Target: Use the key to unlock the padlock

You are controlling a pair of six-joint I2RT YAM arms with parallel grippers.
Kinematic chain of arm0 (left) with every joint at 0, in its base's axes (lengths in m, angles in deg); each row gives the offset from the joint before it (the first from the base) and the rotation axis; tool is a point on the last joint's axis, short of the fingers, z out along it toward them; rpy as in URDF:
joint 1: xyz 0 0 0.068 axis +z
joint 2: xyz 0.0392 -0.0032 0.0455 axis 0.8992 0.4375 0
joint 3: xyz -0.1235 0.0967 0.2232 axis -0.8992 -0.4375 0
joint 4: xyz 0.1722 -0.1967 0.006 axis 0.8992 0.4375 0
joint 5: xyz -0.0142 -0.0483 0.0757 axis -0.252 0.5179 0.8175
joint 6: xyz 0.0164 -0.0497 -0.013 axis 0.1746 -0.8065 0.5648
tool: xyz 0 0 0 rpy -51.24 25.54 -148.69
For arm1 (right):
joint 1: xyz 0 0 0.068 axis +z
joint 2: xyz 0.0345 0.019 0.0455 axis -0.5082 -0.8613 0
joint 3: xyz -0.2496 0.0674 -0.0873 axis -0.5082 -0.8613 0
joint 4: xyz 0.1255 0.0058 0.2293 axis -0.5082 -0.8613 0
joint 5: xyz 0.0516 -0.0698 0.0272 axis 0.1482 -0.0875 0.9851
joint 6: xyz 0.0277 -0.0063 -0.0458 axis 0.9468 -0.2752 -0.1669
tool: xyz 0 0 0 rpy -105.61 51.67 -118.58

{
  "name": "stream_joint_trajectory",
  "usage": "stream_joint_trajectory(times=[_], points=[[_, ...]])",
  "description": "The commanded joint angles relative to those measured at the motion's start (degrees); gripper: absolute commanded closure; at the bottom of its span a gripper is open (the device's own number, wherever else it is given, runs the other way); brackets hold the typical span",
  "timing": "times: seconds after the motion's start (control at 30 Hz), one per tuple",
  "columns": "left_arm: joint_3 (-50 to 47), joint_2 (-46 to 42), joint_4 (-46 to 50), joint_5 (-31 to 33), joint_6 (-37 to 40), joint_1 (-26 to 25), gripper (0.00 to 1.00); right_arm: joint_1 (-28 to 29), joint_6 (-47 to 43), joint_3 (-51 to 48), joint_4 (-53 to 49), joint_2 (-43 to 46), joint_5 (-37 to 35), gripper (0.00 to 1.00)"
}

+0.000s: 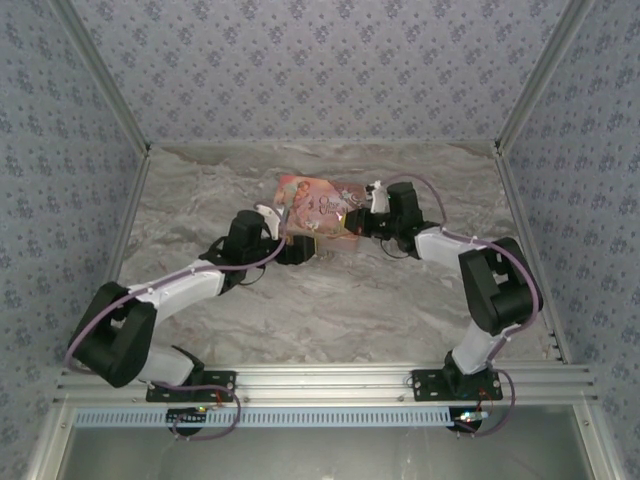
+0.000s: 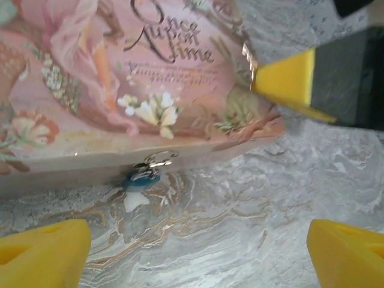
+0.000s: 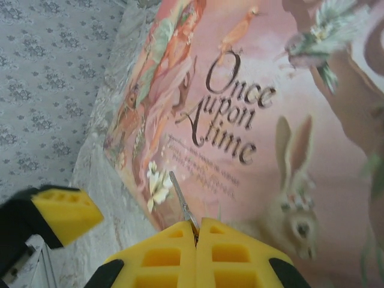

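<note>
- Top external: the pink box (image 1: 320, 207) lies on the marbled desk (image 1: 350, 300), toward its far side, and both arms reach in to it. The left gripper (image 1: 302, 244) is at the box's near edge and the right gripper (image 1: 357, 224) at its right end. From this height the padlock and the key are too small to make out, and I cannot tell how either pair of jaws stands.
- Left wrist: the left gripper (image 2: 192, 255) has its jaws wide apart. Its yellow fingertips (image 2: 42, 255) are cut off at the two lower corners, with bare desk (image 2: 240, 222) between them. The padlock (image 2: 143, 179), tiny and bluish, hangs from a bright metal clasp (image 2: 155, 161) on the front side of the pink box (image 2: 120, 90), clear of both fingertips. It is blurred, so the keyhole and shackle cannot be read. At upper right, the right arm's yellow fingertip (image 2: 288, 78) sits over the box's corner with a glint of the key (image 2: 246, 59) at its tip.
- Right wrist: the right gripper (image 3: 196, 231) has its jaws pressed together on the key (image 3: 180, 198). The thin blade sticks out over the box lid (image 3: 270, 120), and the key's head is hidden between the pads. The lid, lettered "Once upon a time", is cut off at the top and right. One left fingertip (image 3: 63, 213) shows at lower left, beside the box's corner.
</note>
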Motion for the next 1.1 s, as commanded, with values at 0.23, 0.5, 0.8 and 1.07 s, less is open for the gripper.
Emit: stream_joint_trajectory(times=[0.23, 0.5, 0.8, 1.07], points=[[-3.3, 6.4, -14.3, -0.1, -0.5, 0.0, 0.06, 1.3, 0.3, 4.6, -3.2, -5.6, -3.7, 0.99], [-3.6, 12.5, -20.1, -1.6, -1.0, 0.1, 0.08, 2.4, 1.3, 1.7, -6.9, -5.4, -6.8, 0.99], [-4.6, 16.7, -26.3, 3.4, 1.2, -1.4, 0.09, 3.9, 1.1, 1.4, -7.1, -5.1, -8.1, 0.99], [-3.4, 21.0, -28.5, 2.4, 1.6, -1.7, 0.17, 4.7, 0.4, 1.4, -8.0, -4.9, -9.6, 0.99]])
